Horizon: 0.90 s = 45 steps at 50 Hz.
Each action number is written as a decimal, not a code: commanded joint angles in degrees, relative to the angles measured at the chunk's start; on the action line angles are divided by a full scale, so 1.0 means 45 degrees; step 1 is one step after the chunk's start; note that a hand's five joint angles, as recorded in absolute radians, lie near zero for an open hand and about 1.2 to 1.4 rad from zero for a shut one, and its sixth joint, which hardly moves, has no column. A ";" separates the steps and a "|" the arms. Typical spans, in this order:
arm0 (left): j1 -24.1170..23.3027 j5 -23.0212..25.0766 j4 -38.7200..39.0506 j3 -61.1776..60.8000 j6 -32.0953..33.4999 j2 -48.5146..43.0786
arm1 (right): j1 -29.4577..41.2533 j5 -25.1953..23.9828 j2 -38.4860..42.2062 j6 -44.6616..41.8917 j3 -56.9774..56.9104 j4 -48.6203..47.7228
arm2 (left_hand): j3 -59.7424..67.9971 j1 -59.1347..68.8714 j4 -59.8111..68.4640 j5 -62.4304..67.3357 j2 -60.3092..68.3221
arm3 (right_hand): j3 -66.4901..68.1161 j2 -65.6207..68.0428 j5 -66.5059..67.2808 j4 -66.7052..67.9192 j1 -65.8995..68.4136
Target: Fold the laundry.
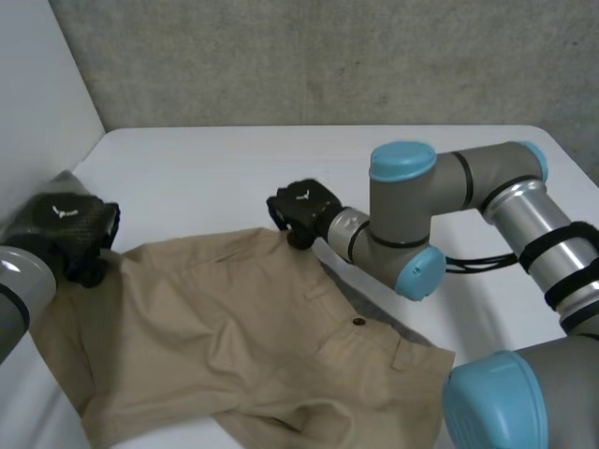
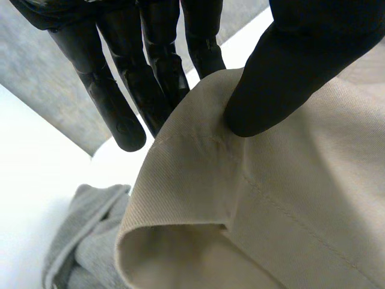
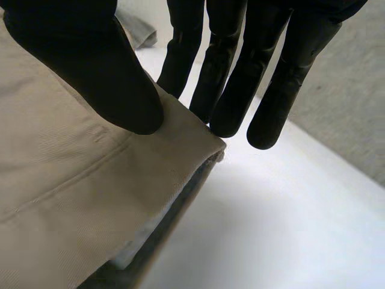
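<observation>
Tan trousers [image 1: 253,337] lie crumpled across the near half of the white table [image 1: 234,173]. At their far left corner my left hand [image 1: 65,229] pinches the tan cloth [image 2: 289,198] between its thumb and straight fingers [image 2: 153,66]. My right hand [image 1: 301,208] is at the far edge near the middle. Its thumb presses on the trouser hem [image 3: 90,174] and its fingers [image 3: 240,72] reach under the corner, so the cloth is pinched.
A grey garment [image 2: 84,241] lies bunched beside the trousers below my left hand. A white wall panel [image 1: 37,94] stands at the table's left side, and a grey concrete wall [image 1: 328,56] is behind. Bare tabletop stretches beyond the trousers.
</observation>
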 commanded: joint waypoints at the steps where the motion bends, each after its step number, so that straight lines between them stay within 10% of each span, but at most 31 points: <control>1: -0.0227 -0.0012 0.0195 0.1212 0.0193 0.0369 | -0.0131 0.1061 -0.1849 -0.0010 0.0153 0.0046 | 0.2679 0.3468 0.2552 0.3041 0.2646 | 0.2788 0.2986 0.3069 0.2703 0.5788; 17: -0.2530 0.0046 0.1681 0.2015 0.0956 0.1717 | -0.1479 0.0651 -0.7846 -0.3073 0.5561 0.4577 | 0.2679 0.3468 0.2552 0.3041 0.2646 | 0.2788 0.2986 0.3069 0.2703 0.5788; 19: -0.2979 0.0027 0.1661 0.1859 0.1131 0.1795 | -0.1518 0.0769 -0.8120 -0.3603 0.5993 0.4558 | 0.2679 0.3468 0.2552 0.3041 0.2646 | -0.4464 -0.4266 -0.4183 -0.4550 -0.1464; 45: -0.4211 -0.0168 0.1681 0.0980 0.3300 0.1757 | -0.1791 0.1005 -0.8472 0.1395 0.9016 0.3367 | 0.2679 0.3468 0.2552 0.3041 0.2646 | -0.9871 -0.9672 -0.9589 -0.9956 -0.6871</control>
